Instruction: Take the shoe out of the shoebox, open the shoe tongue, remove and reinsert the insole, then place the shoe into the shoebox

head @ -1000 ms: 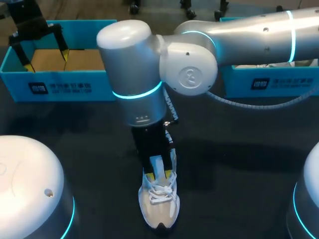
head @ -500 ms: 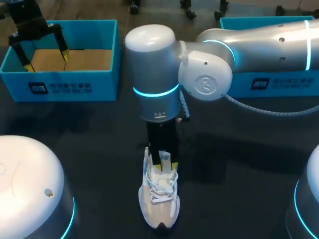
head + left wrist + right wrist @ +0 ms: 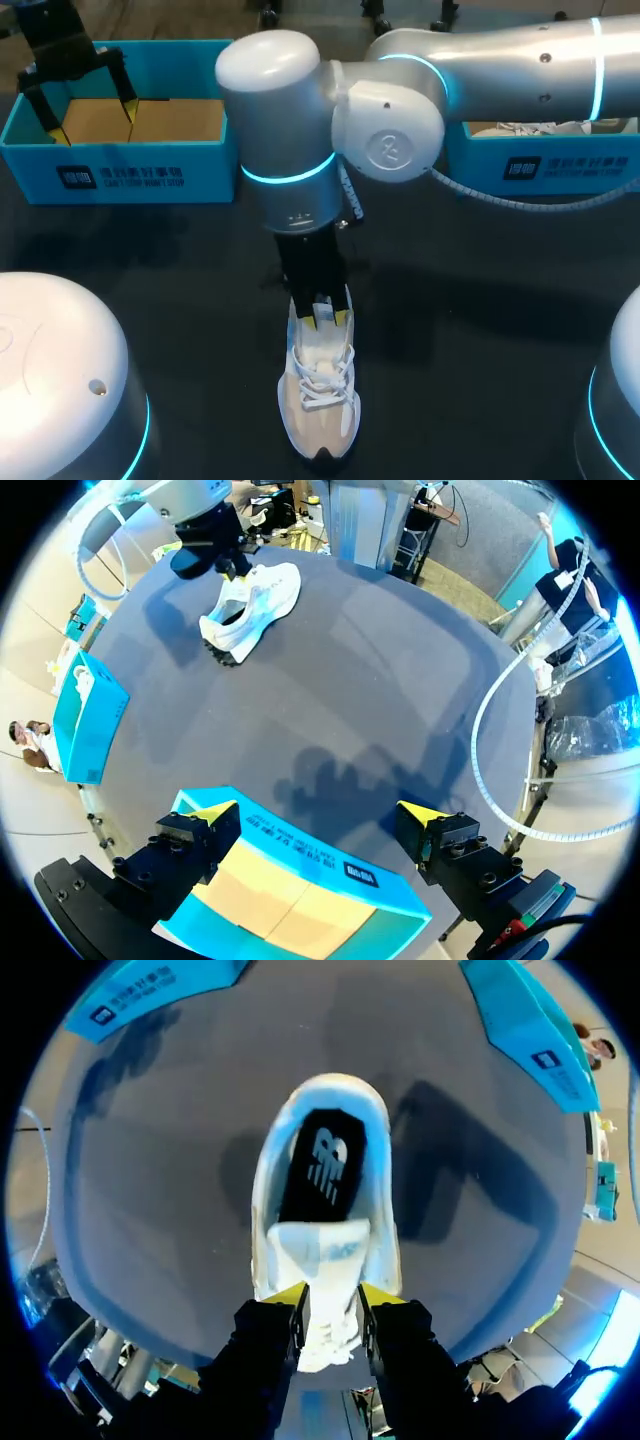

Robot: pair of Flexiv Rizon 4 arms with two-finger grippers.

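- Presently, well to the left of the white lace-up shoe (image 3: 320, 405) and farther from the robot, the left gripper (image 3: 85, 112) hangs over a teal cardboard shoebox with a brown floor (image 3: 120, 178). Its yellow-tipped fingers (image 3: 213, 813) are spread wide and grip nothing. In the left wrist view the box sits beneath them.
- That shoebox is open-topped and rests on the black table (image 3: 480, 330), well apart from the shoe. Its brown floor is in plain sight.
- The shoe stands upright on its sole near the middle of the table. Its toe points towards the robot and its heel towards the boxes.
- Directly above the shoe, the right arm (image 3: 500, 60) comes in from the right and reaches past the middle, with the right gripper (image 3: 327, 318) pointing down into the shoe's opening.
- The right gripper's fingers are drawn narrow and press the white tongue (image 3: 330, 1260) from both sides, so the tongue is held between the yellow tips.
- Inside the shoe, ahead of the right gripper, a black insole (image 3: 322, 1165) lies in the heel part.
- To the right of the shoe and farther from the robot sits a second teal cardboard shoebox (image 3: 540, 165), partly hidden by the right arm. Something white shows inside it, but what it is cannot be told.
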